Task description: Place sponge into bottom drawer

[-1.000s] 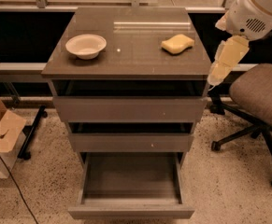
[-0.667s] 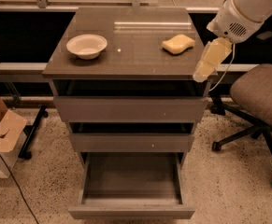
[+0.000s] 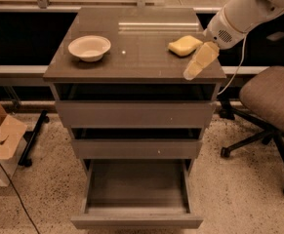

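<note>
Since the grey-brown cabinet (image 3: 134, 130) fills the middle of the view, start there; its tabletop (image 3: 131, 62) carries everything that matters. Office chair (image 3: 273, 99) stands just right of it on the speckled floor, below the arm. Bottom drawer (image 3: 136, 222) is pulled well out, tray bare and open from above. The two shallower drawers above it are far less extended. White arm (image 3: 251, 9) comes in from upper right, over the tabletop's right side. Cardboard box (image 3: 0, 140) sits at far left, well apart. Cream bowl (image 3: 89, 48) is on the left half of the tabletop, not part of the job. Sponge (image 3: 184, 45) lies flat on the right half, not yet gripped. Claw (image 3: 195, 67) hangs angled down-left just in front of the sponge, near the front right edge, carrying nothing; whether it is set wide or narrow I cannot tell. Judgement: the step in hand is the approach to grasp. To do it well, move the claw rearward until it is above the sponge's middle, span the narrower waist, descend square to the surface and close gently — a soft block is likely to squash, or to skid toward the edge if nudged sideways. Lift clear before swinging out front over the drawer.
</note>
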Robot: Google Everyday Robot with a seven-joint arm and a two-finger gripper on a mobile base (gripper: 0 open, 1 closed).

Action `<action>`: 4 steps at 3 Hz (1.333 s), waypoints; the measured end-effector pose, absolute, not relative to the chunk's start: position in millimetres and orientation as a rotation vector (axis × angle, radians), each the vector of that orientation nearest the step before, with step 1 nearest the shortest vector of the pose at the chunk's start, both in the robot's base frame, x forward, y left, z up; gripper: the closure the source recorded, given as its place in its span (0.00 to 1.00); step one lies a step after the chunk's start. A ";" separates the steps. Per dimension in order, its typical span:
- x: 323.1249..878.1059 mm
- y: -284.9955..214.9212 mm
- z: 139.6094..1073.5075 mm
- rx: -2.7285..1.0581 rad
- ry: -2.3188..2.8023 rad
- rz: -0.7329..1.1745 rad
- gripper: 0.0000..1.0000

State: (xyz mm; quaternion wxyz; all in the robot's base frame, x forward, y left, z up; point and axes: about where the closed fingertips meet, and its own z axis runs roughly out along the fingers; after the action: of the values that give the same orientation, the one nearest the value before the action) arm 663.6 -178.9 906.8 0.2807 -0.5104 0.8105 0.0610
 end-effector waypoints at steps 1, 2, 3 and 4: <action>696.4 -184.8 894.2 -1.284 2.168 0.198 0.00; 727.1 -191.5 884.5 -1.236 2.168 0.211 0.00; 758.7 -197.6 880.2 -1.198 2.163 0.218 0.00; 781.1 -190.8 875.0 -1.193 2.154 0.241 0.00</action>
State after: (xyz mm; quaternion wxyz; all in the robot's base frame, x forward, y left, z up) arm 781.1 -190.8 875.0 0.3276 -0.4554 0.8227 0.0921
